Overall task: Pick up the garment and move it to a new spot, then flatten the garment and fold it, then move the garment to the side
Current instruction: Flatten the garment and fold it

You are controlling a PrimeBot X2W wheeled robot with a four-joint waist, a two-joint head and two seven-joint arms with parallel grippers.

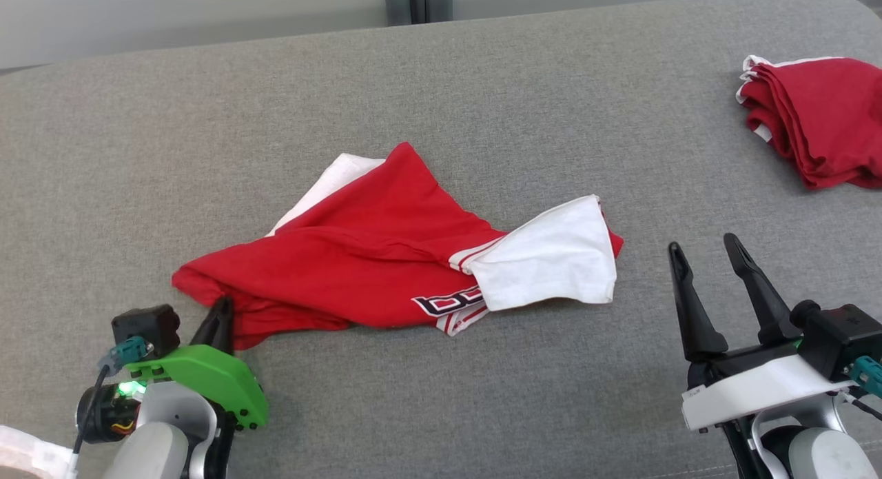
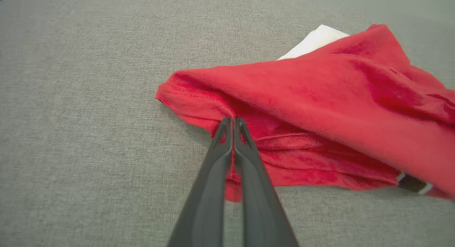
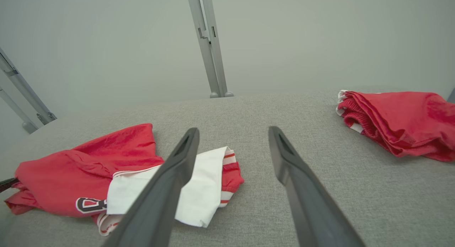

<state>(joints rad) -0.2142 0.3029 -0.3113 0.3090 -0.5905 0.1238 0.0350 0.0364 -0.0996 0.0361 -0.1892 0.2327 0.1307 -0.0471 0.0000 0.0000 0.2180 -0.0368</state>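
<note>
My left claw (image 1: 222, 307) is pinched fully shut on the garment (image 1: 358, 258). In the left wrist view the two dark fingers (image 2: 249, 161) meet at their tips, with a strip of red fabric caught between them. The bite is on the crumpled hem at the garment's near-left end (image 2: 233, 121), the end closest to the near left corner of the grey fabric surface (image 1: 441, 86).

From that pinch the garment (image 2: 320, 97) runs away to the right across the middle of the surface in a loose, rumpled heap. It is red, with a white sleeve (image 1: 551, 258) draped over its right end and another bit of white poking out along its far edge. Dark lettering with white outline (image 1: 448, 303) shows at its near edge, just beside red-and-white striped trim.

My right claw (image 1: 703, 245) stands wide open and has hold of nothing. It sits toward the near right of the surface, to the right of the white sleeve and apart from it. Through its own wrist view (image 3: 233, 130) the garment (image 3: 89, 165) lies to the left, past the left finger.

A folded red cloth (image 1: 820, 120) with white edging sits near the far right corner, well apart from both the garment and the claws. Beyond the far edge I see a pale wall and a grey metal post (image 3: 209, 44).
</note>
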